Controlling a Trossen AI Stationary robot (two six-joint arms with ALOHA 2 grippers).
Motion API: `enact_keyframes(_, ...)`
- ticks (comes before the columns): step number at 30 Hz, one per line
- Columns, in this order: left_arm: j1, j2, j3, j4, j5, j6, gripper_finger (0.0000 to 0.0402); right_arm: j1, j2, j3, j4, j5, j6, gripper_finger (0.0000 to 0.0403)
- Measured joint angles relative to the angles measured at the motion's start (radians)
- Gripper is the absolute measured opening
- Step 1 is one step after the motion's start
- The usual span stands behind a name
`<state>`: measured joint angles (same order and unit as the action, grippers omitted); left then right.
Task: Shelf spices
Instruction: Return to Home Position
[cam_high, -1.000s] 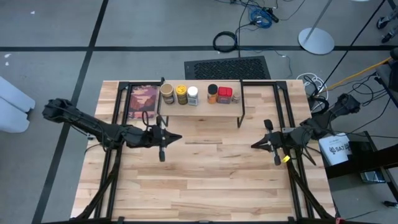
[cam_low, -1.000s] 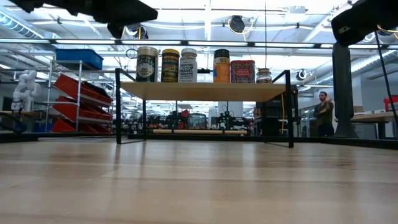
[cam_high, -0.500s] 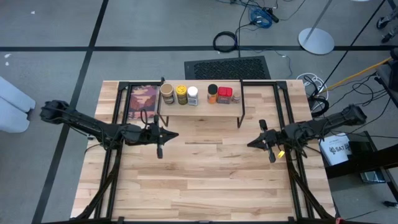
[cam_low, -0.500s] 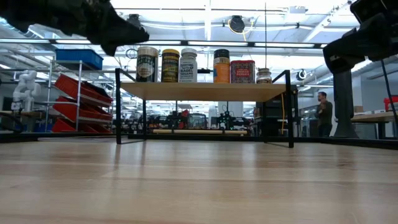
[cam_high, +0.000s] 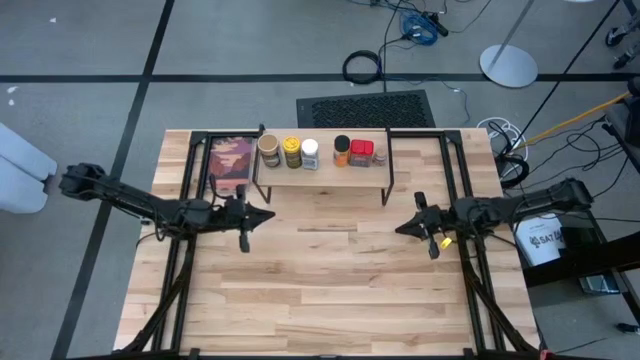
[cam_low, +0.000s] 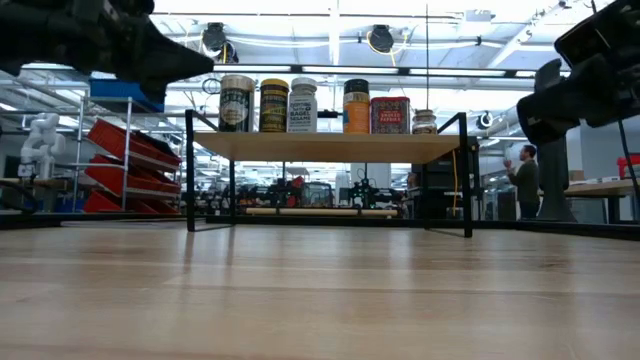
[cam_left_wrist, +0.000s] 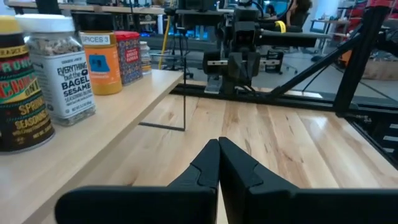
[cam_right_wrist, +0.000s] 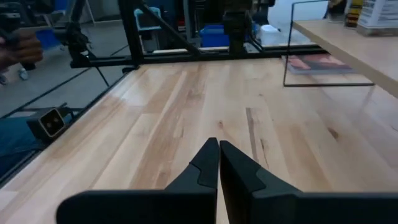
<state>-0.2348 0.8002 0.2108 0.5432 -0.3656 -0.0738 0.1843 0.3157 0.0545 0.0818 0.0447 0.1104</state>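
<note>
While both arms hang well above the wooden surface (cam_high: 320, 300), all six spices stand in one row on the shelf (cam_high: 322, 178). The shelf sits in the upper middle of the high view, close to the surface's far edge. Reading that row from the frame's left, there is the tan jar (cam_high: 268, 151), the yellow-lidded jar (cam_high: 292, 152) and the white-lidded jar (cam_high: 310, 153). After a small gap come the dark-lidded orange jar (cam_high: 342, 151), the red box (cam_high: 361, 152) and the small grey-lidded jar (cam_high: 379, 157), these last three close together. They keep to the plank's far side, so a bare strip runs along its front edge. From table height every one stands upright.

A framed picture (cam_high: 231, 162) lies flat in the upper left of the surface, just beside the shelf's left legs.

The left claw (cam_high: 268, 214) is at centre-left of the high view, in front of the shelf's left end and apart from it. Its fingers (cam_left_wrist: 211, 163) are pressed together on nothing. The right claw (cam_high: 400, 228) is at centre-right, in front of the shelf's right legs, tips likewise together and holding nothing. The two point toward each other across a wide stretch of bare boards, and the whole lower half of the surface lies open down to its near edge.

A person (cam_low: 523, 180) stands in the room beyond, at the right middle of the low view.
</note>
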Motion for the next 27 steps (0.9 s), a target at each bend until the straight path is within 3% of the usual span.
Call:
enact_keyframes(11, 0.000, -0.039, -0.067, 0.008, 0.003, -0.022, 0.0008, -0.090, 0.000, -0.042, -0.010, -0.109, 0.043, 0.0000)
enact_keyframes(20, 0.023, -0.073, -0.184, 0.195, 0.090, -0.027, 0.0008, -0.119, 0.000, -0.041, -0.003, -0.155, 0.043, 0.0000)
enact_keyframes(27, 0.054, -0.131, -0.189, 0.114, 0.126, -0.024, 0.0008, -0.119, 0.000, -0.041, -0.003, -0.156, 0.043, 0.0000)
